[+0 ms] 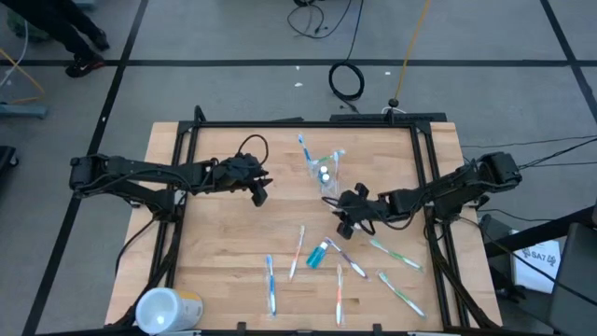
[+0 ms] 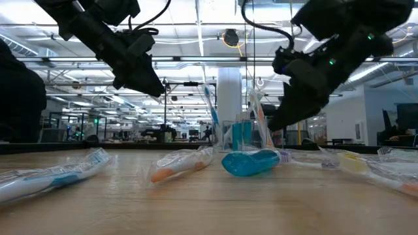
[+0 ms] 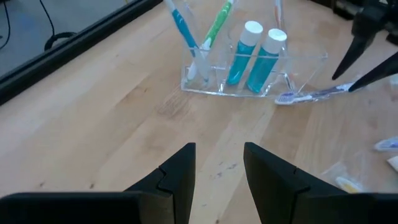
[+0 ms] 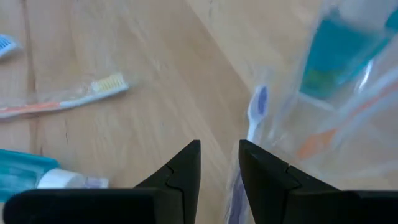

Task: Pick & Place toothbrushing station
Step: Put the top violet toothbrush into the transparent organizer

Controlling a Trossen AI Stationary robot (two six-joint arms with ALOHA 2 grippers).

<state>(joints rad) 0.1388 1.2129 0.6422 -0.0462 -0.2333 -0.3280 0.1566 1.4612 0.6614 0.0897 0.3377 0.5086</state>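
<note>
A clear plastic cup (image 3: 249,81) stands at the far middle of the table (image 1: 224,252). It holds a blue and a green toothbrush and two blue toothpaste tubes (image 3: 261,56). My right gripper (image 1: 346,224) hangs just to the near right of it, part open above a purple-white toothbrush (image 3: 311,94) whose head points at the cup. My left gripper (image 3: 219,149) hovers open to the left of the cup (image 1: 325,173), with nothing between its fingers. Several wrapped toothbrushes (image 1: 270,285) and a blue toothpaste tube (image 1: 319,252) lie flat on the near half. My right gripper has the purple-white toothbrush's handle (image 4: 234,190) below its two fingers. The fingers (image 3: 348,62) slant down from the table's right side, and the brush lies on the table beneath them. Its head (image 3: 283,98) is low beside the cup's foot.
A large white and yellow cylinder (image 1: 168,308) lies at the near left corner. Green toothbrushes (image 1: 396,252) lie at the near right, an orange one (image 4: 62,99) below my right gripper. A black frame (image 1: 308,123) runs round the table. Bare wood lies under my left gripper (image 1: 259,193).
</note>
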